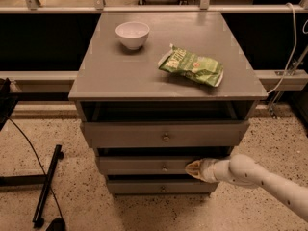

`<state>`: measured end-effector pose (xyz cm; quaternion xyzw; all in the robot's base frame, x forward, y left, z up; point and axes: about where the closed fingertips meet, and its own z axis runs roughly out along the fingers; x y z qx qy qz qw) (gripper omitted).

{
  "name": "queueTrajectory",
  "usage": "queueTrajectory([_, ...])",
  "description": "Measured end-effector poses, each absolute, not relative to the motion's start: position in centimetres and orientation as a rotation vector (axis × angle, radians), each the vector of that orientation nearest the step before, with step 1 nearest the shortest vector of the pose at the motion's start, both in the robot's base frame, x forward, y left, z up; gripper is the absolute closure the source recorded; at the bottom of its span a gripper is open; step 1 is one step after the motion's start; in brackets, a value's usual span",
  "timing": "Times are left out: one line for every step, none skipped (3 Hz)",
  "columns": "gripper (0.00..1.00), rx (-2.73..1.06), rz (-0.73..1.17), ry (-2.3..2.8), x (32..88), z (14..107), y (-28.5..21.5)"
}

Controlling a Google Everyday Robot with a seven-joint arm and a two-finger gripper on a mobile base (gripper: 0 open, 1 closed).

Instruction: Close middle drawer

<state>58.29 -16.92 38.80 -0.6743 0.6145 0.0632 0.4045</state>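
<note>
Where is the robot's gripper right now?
In the camera view, the gripper is low and right of centre, at the front panel of the grey wooden middle drawer, just right of its small round metal knob.

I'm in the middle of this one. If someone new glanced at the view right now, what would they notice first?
First, the white arm reaching in from the lower right, its hand against the front of the middle drawer, just right of the knob. Next, the green snack bag on the right of the grey cabinet top, and the white bowl at the rear left.
</note>
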Motion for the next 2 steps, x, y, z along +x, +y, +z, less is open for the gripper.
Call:
queueTrajectory([1.0, -1.714, 0.178, 1.53, 57.6, 38.4, -16.7])
queueTrajectory([1.0, -1.767, 0.224, 1.467, 53.7, 38.2, -16.0])
